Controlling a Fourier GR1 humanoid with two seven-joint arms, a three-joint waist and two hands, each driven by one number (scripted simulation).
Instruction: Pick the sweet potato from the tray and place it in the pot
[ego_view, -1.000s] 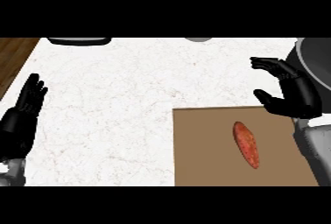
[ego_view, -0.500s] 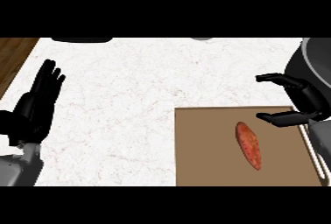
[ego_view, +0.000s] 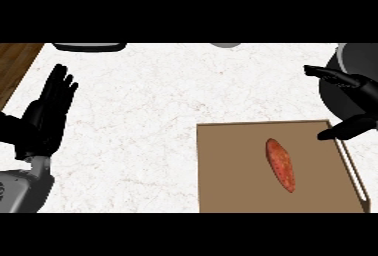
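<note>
sweet potato (ego_view: 280, 164): lies flat on brown tray (ego_view: 229, 170), right of tray centre, untouched. long axis near vertical in view, top end tipped slightly left, lower end toward tray's near right. orange-red skin, slim, tapered at both ends. bare tray all around it; white tabletop (ego_view: 148, 100) open to the left. pot (ego_view: 354, 65): dark, at right edge, just beyond tray's far right corner. right hand (ego_view: 354, 107): above that corner, fingers wide apart, holding nothing. left hand (ego_view: 48, 117): at left edge, fingers straight, upward, resting.
</note>
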